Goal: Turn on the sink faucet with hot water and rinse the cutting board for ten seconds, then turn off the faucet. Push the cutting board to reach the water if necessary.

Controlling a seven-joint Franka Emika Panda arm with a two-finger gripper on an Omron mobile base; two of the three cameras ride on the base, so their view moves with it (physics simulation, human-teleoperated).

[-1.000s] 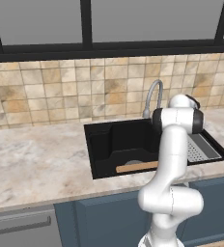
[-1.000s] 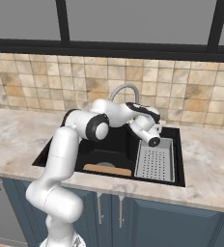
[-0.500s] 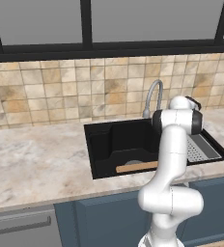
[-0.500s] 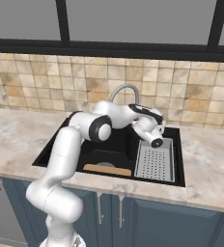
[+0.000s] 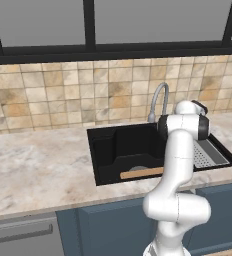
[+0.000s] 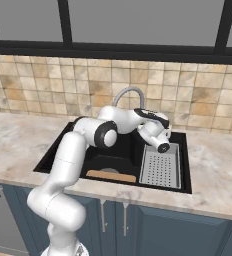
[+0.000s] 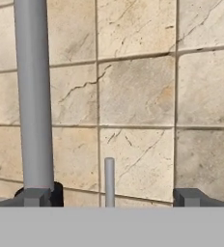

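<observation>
A beige tiled wall (image 5: 63,95) runs behind a marbled counter (image 5: 38,170), with dark-framed windows above and blue cabinet fronts below. Set into the counter is the sink (image 5: 108,150) — a matte black basin. The cutting board (image 6: 111,176) lies flat on the basin floor along the front wall, its long side parallel to the counter edge; in the left base view part of it is hidden behind the arm. A grey perforated drain tray (image 6: 160,166) fills the right part of the basin, beside the board. The sink faucet (image 5: 159,100) rises at the back rim, its spout arching forward over the basin. The gripper (image 7: 109,198) is held up by the faucet, pointing at the wall tiles, with its jaws spread wide and nothing between them but a thin grey rod (image 7: 109,181) — apparently the tap's lever, standing midway between the tips. The faucet's grey stem stands just beside the left fingertip (image 7: 34,197)
</observation>
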